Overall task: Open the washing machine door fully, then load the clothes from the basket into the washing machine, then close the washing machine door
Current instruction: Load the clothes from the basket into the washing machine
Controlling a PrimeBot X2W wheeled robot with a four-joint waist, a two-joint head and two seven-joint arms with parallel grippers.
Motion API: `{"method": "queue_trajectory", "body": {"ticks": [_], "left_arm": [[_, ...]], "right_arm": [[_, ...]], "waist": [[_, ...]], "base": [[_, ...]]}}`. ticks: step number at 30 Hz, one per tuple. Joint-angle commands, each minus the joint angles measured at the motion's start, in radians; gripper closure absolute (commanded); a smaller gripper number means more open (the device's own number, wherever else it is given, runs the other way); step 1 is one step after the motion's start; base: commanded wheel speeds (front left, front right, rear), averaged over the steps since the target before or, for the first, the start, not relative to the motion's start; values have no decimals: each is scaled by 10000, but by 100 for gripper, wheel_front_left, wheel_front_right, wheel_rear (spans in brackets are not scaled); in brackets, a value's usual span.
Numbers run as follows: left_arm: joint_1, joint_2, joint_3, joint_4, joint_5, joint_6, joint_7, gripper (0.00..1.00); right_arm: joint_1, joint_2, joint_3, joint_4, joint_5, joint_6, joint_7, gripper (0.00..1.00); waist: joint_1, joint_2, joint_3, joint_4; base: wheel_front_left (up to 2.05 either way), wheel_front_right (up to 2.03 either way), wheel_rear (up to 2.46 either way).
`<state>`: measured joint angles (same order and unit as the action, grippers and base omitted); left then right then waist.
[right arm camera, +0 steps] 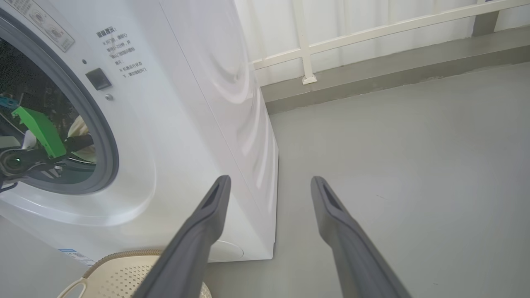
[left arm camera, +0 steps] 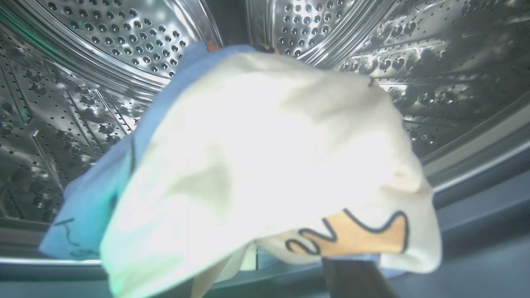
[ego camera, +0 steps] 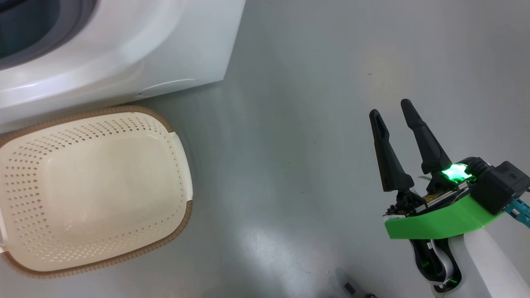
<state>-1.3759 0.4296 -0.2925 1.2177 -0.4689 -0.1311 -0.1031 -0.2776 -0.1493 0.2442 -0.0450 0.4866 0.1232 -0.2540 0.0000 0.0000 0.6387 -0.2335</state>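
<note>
Currently, the clothes (left arm camera: pixel 265 165), cream over light blue, lie diagonally inside the drum (left arm camera: pixel 124 41). Right gripper (ego camera: pixel 390 106) stands spread; left gripper (right arm camera: pixel 80 142) is opening.

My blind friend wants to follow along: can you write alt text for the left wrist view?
A cream-white cloth with an orange print, backed by light blue cloth, looms close to the camera inside the washer's perforated steel drum. One dark finger shows at the bottom edge.

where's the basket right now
The basket sits on the grey floor at the lower left of the head view, just in front of the washing machine and well left of the right gripper.
</note>
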Motion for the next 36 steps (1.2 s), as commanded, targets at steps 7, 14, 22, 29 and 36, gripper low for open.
{"method": "queue_trajectory", "body": {"ticks": [7, 14, 22, 29, 36], "left_arm": [[-176, 381, -483, 116, -558, 4, 979, 0], [30, 407, -1061, -323, -1279, 4, 1203, 0], [358, 473, -1891, -1085, -2342, 4, 979, 0], [527, 639, -2543, -1631, -3154, 4, 771, 0], [643, 801, -3082, -1882, -3745, 4, 462, 0]], "right_arm": [[277, -82, 136, -175, 87, 75, -78, 0], [231, -107, 89, -200, 85, 75, -78, 0], [232, -103, 2, -202, 69, 75, -78, 0], [266, -141, -76, -225, 65, 75, -78, 0], [281, -164, -102, -212, 63, 75, -78, 0]], "waist": [[0, 0, -101, 108], [0, 0, -122, 195], [0, 0, -256, 383], [0, 0, -303, 525], [0, 0, -392, 622]], "base": [[0, 0, 0], [0, 0, 0], [0, 0, 0], [0, 0, 0], [0, 0, 0]]}}
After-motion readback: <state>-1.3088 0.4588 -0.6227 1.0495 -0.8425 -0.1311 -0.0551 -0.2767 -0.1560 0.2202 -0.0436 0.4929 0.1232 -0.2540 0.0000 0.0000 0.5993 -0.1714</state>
